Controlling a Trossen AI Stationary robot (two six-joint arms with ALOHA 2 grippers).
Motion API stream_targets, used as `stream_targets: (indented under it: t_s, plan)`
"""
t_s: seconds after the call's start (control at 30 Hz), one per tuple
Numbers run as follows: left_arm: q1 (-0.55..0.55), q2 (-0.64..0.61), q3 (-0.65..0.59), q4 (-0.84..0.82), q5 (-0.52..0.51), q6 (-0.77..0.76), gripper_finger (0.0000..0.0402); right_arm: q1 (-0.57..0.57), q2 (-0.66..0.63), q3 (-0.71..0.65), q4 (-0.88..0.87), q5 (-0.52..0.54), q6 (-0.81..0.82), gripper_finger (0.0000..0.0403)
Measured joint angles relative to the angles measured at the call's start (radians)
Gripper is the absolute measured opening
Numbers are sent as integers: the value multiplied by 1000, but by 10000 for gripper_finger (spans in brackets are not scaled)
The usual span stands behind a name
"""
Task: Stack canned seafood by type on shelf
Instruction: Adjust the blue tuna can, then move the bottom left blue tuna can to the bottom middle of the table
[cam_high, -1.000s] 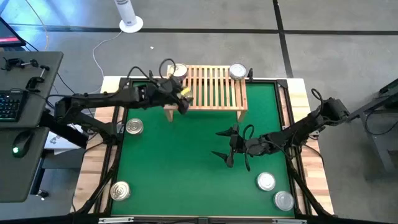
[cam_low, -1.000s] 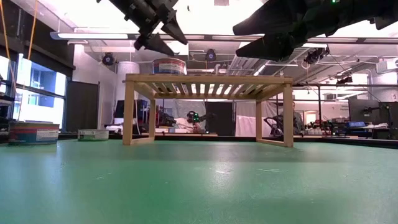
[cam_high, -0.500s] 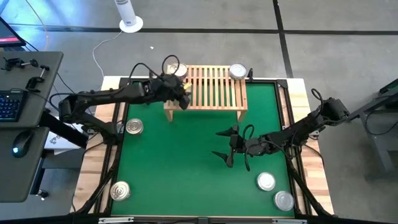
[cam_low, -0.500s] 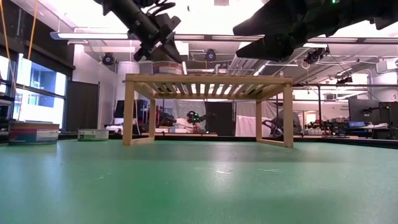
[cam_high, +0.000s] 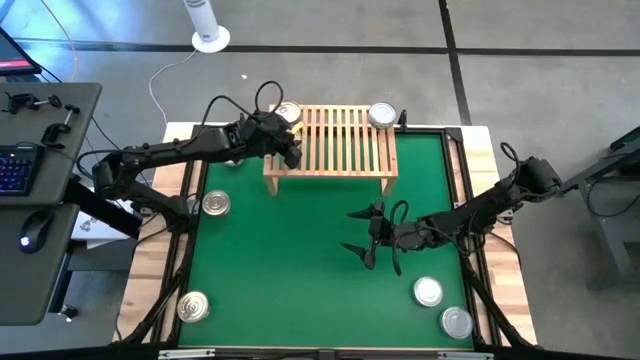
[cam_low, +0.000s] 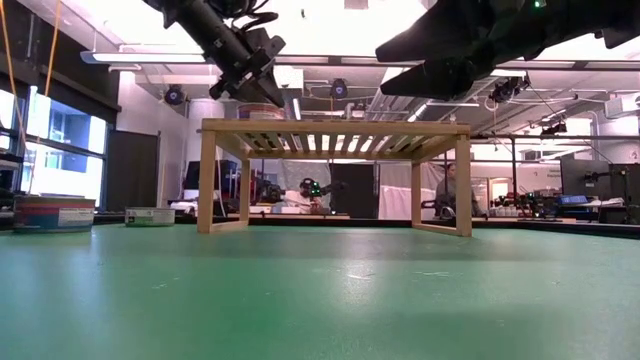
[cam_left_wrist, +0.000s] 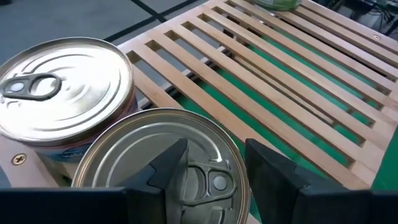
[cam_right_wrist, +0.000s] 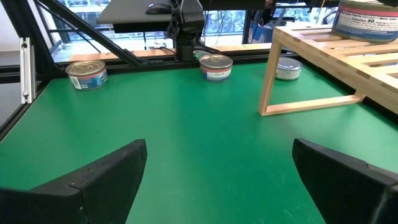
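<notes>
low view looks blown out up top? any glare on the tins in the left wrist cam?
Low view: yes, ceiling lights wash out the top, so both arms read as silhouettes above the shelf. Left wrist view: soft reflections on the two tins, with the pull tabs readable; the left gripper fingers in the foreground are sharp.

Tins (cam_left_wrist: 163, 163): bright metal, glossy lids pressed with concentric rings and fitted with pull tabs; printed paper-like labels around the sides (cam_right_wrist: 214, 73). Shelf (cam_left_wrist: 273, 81): pale, unpainted wood, smooth slats, matt finish, with a screw head at one corner. Mat (cam_high: 290, 270): green, matt, finely textured. Gripper fingers (cam_left_wrist: 273, 171): dark, matt, plastic-like.
</notes>
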Motion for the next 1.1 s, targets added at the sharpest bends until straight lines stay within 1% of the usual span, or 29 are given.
stream_targets:
  t_s: [0.13, 0.3, 0.43, 0.5, 0.6, 0.67, 0.73, 0.83, 0.9, 0.93, 0.97, 1.03, 1.1]
  plan:
    - [-14, -26, 0, 0, 0, 0, 144, 0, 0, 0, -1, 0, 0, 399]
    - [-40, -86, 33, -2, 0, -9, 144, 0, 0, -6, -11, 0, 20, 399]
    - [-99, -142, 70, -20, 3, -3, 144, 4, 9, -6, -12, 3, 22, 399]
    - [-166, -164, 92, -74, -31, 25, 140, 9, 26, -6, 0, 4, 19, 399]
    - [-316, -163, 124, -234, -157, 34, 125, 13, 72, -6, 35, 4, 18, 399]
    - [-428, -147, 135, -337, -246, -10, 112, 16, 108, -7, 71, 4, 16, 399]
    - [-538, -130, 138, -425, -309, -115, 99, 16, 143, -7, 106, 3, 1, 399]
    - [-693, -96, 138, -549, -325, -358, 82, 16, 184, -7, 164, -4, -7, 399]
    - [-791, -70, 138, -628, -288, -537, 72, 16, 200, -7, 179, -6, -4, 399]
    - [-839, -55, 138, -667, -249, -629, 66, 16, 204, -7, 182, -6, -4, 399]
    - [-884, -40, 138, -700, -192, -718, 61, 16, 206, -7, 186, -7, -3, 399]
    - [-962, -4, 138, -767, -28, -873, 51, 16, 206, -7, 190, -7, -4, 399]
    - [-1037, 38, 138, -831, 110, -1007, 40, 16, 206, -7, 199, -7, -11, 399]
